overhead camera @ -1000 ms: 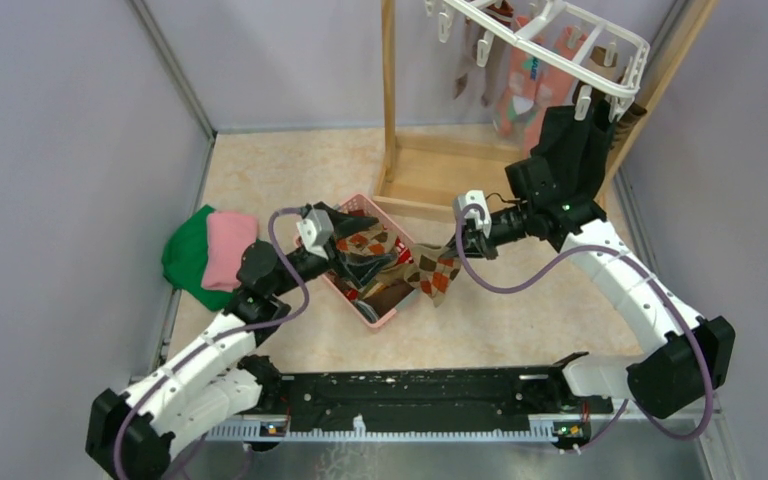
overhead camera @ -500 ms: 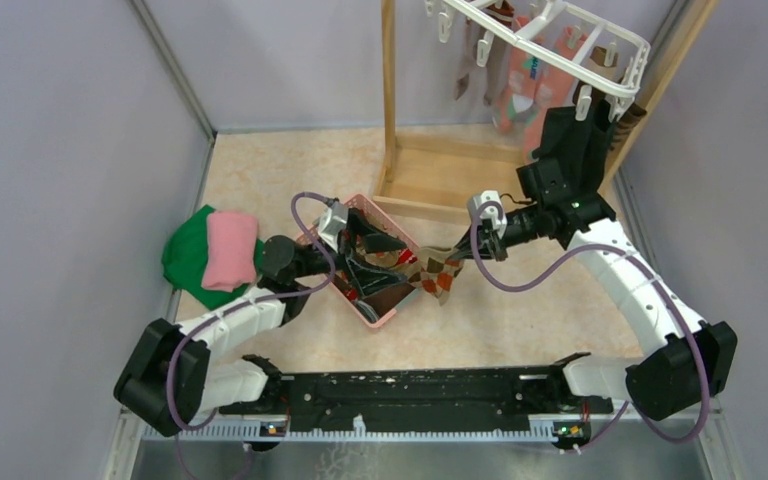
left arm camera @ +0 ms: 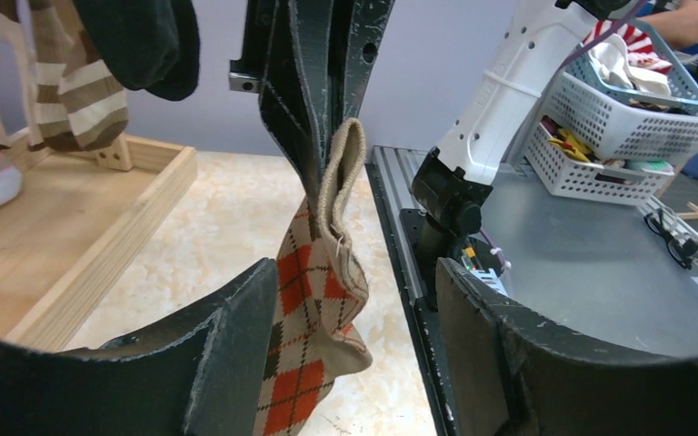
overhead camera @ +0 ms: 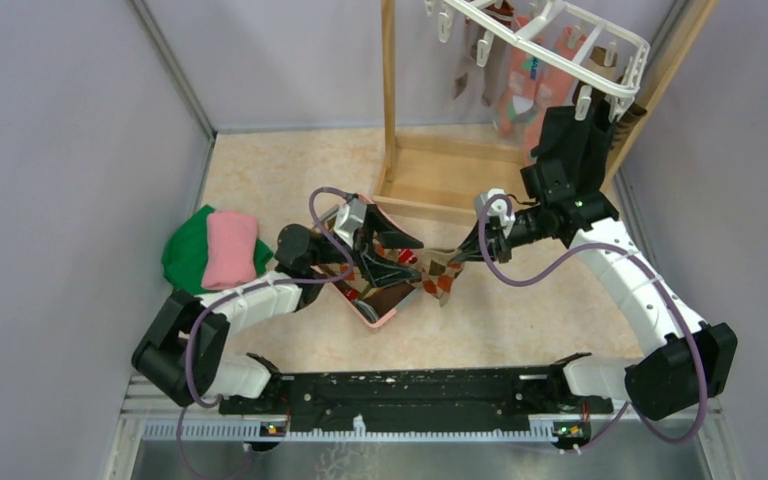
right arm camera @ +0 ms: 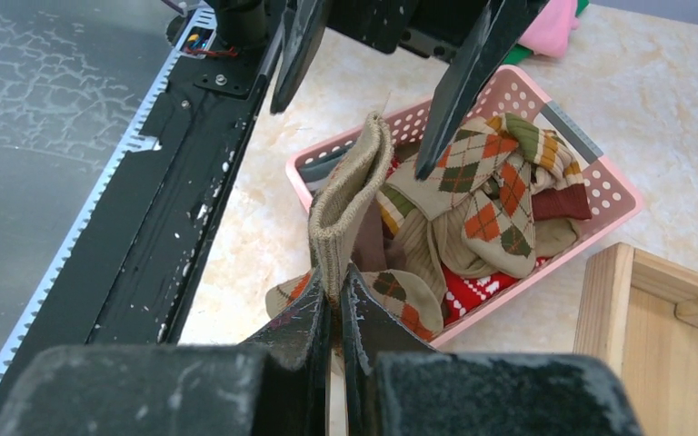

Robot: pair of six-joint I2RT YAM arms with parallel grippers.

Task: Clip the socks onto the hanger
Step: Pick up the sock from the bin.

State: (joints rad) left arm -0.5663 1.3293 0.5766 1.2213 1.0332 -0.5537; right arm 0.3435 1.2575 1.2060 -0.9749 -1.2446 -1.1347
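Observation:
An orange-and-brown argyle sock [overhead camera: 441, 276] hangs by its cuff from my right gripper [overhead camera: 463, 252], which is shut on it beside the pink basket [overhead camera: 380, 318]. The right wrist view shows the cuff [right arm camera: 350, 191] standing up out of the pinched right gripper [right arm camera: 336, 272]. My left gripper [overhead camera: 415, 256] is open, one finger on each side of the hanging sock [left arm camera: 314, 282], apart from it on the right side. Several more socks [right arm camera: 482, 200] lie in the basket. The white hanger [overhead camera: 560, 40] is at the back right with socks [overhead camera: 515, 90] clipped under it.
A wooden stand [overhead camera: 392, 100] with a tray-like base [overhead camera: 440, 170] carries the hanger. Folded green and pink cloths [overhead camera: 210, 250] lie left of the basket. Walls close in left, back and right. A white basket of items [left arm camera: 618, 118] sits beyond the arm bases.
My left gripper has swung right over the basket to straddle the hanging sock, and its jaws have narrowed a little. The right gripper, with the sock in it, has shifted slightly right.

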